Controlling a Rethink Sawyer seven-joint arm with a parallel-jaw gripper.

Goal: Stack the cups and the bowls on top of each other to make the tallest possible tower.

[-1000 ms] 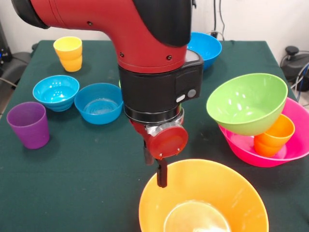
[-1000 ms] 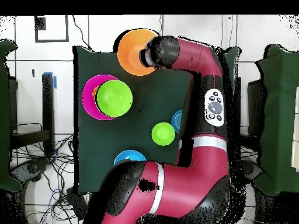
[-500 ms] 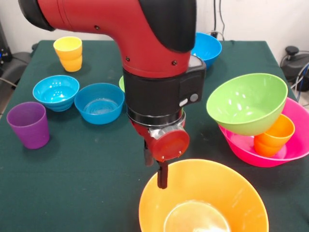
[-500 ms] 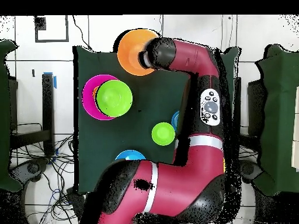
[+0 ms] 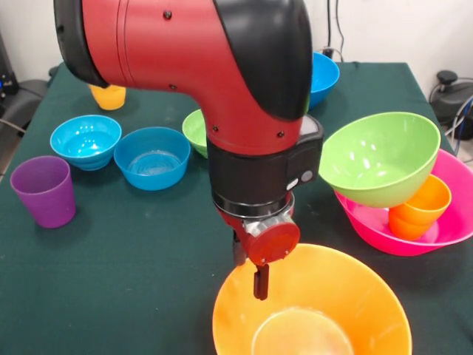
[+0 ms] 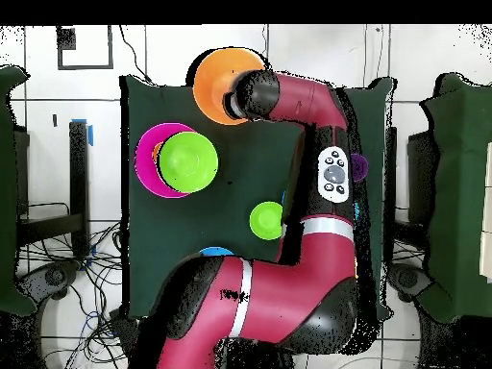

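Front view: the gripper (image 5: 259, 285) hangs over the far rim of the large orange bowl (image 5: 312, 305), one dark finger (image 5: 261, 282) dipping inside the rim; whether the fingers are apart, together or clamped on the rim cannot be told. At 3 o'clock from the gripper sits the tower (image 5: 403, 192): a large pink bowl (image 5: 436, 237) holding an orange cup (image 5: 421, 207), with a tilted medium green bowl (image 5: 379, 157) leaning on the cup.

This view best shows the ware at 9 to 11 o'clock: a purple cup (image 5: 43, 190), a cyan bowl (image 5: 86, 140) and a small blue bowl (image 5: 151, 157) just beside each other, and a yellow cup (image 5: 109, 96) partly behind the arm (image 5: 199, 89). A small green bowl (image 5: 196, 132) and a medium blue bowl (image 5: 323, 74) peek from behind the arm.

Overhead view: the arm covers most of that ware. The orange bowl (image 6: 216, 82) overhangs the table (image 6: 255, 154) edge at 12 o'clock, which the front view does not show. The green bowl (image 6: 188, 161) hides the cup beneath it.

Count: seven bowls, three cups.
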